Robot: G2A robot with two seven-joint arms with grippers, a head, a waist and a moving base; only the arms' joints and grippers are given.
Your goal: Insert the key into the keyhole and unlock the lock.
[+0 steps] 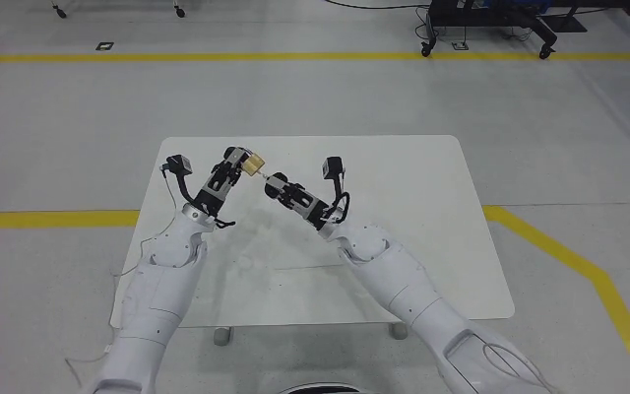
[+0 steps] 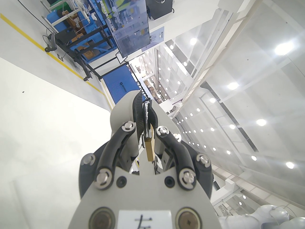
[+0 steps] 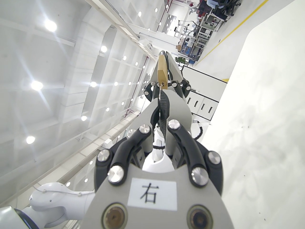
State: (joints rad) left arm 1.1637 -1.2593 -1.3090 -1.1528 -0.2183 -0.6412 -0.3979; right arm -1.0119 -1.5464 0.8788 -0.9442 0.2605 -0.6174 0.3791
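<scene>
Above the white table (image 1: 423, 217), my left gripper (image 1: 242, 161) is shut on a brass padlock (image 1: 254, 164). In the left wrist view the left gripper (image 2: 145, 110) pinches the silver shackle (image 2: 148, 129), and the brass body (image 2: 150, 150) points toward my right gripper. My right gripper (image 1: 273, 183) faces it from the other side, shut on the key (image 1: 264, 174). In the right wrist view the right gripper (image 3: 163, 94) holds the key (image 3: 163, 87) with its tip at the keyhole in the padlock's (image 3: 161, 71) end face. How deep the key sits is hidden.
Both grippers hover over the far left part of the table. Yellow tape (image 1: 295, 56) runs across the floor beyond it. Wheeled carts (image 1: 492, 20) stand far back.
</scene>
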